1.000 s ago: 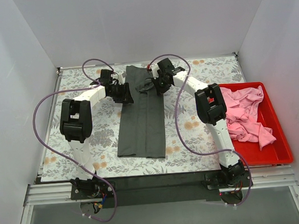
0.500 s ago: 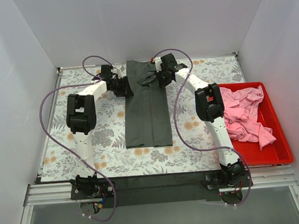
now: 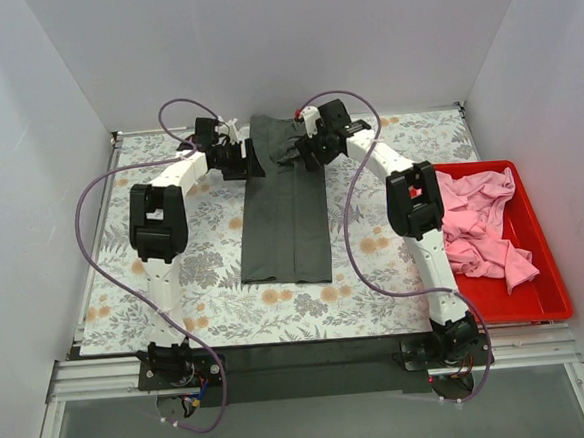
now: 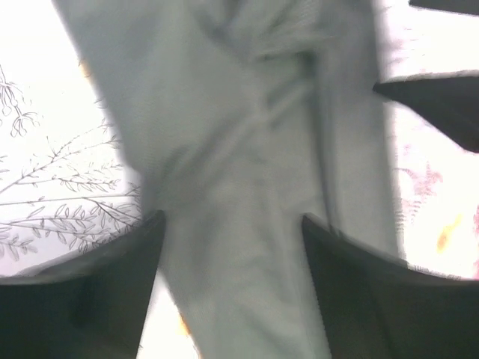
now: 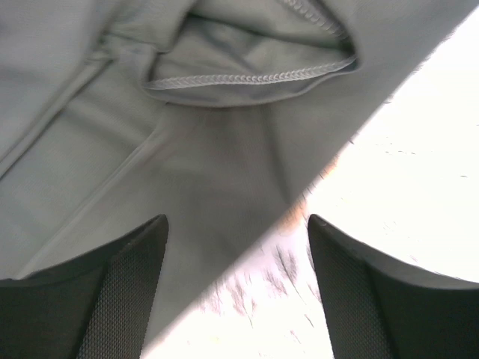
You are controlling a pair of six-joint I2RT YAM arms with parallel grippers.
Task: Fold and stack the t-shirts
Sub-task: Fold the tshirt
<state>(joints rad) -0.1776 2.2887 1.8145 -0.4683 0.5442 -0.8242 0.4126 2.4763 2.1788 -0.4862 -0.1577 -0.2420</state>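
The dark charcoal grey t-shirt (image 3: 285,214) lies as a long narrow strip down the middle of the floral cloth, sleeves folded in. My left gripper (image 3: 249,158) hovers open at its upper left edge, grey fabric (image 4: 239,187) lying between the spread fingers (image 4: 112,292). Over the shirt's upper right part my right gripper (image 3: 301,156) stands open too, a hemmed fold (image 5: 247,67) and the shirt's edge (image 5: 224,217) below its fingers (image 5: 127,284). Pink t-shirts (image 3: 478,228) lie crumpled in the red tray.
The red tray (image 3: 544,302) sits at the table's right side. The floral table cloth (image 3: 204,255) covers the table. White walls close in at the back and both sides. Purple cables loop off both arms.
Both grippers have opened and let go of the grey shirt's top end. The shirt has been dragged toward the back and now lies flat.
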